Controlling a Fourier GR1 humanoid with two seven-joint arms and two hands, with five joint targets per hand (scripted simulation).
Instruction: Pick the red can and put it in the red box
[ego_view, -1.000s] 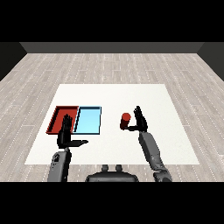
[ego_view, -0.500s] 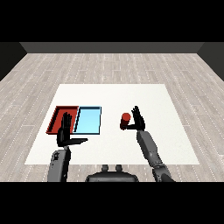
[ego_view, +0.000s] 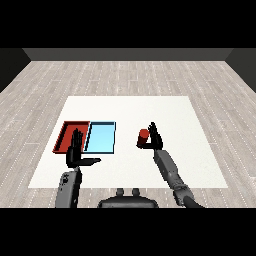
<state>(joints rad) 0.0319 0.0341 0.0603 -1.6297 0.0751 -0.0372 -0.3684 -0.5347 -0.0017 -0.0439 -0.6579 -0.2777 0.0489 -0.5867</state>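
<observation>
The red can (ego_view: 143, 137) stands upright on the white table, right of the trays. My right hand (ego_view: 153, 139) is close against its right side, fingers pointing up and only slightly bent; whether they touch the can I cannot tell. The red tray (ego_view: 64, 135) lies at the left with the light blue tray (ego_view: 101, 138) beside it. My left hand (ego_view: 76, 154) hovers open over the near edge of the red tray, fingers straight and thumb stretched out to the right.
The white table (ego_view: 130, 110) stretches wide behind the trays and the can. Its near edge runs beneath my forearms. Grey wooden floor surrounds it.
My right hand has edged a little closer to the can. The can, the trays and my left hand stay where they were.
</observation>
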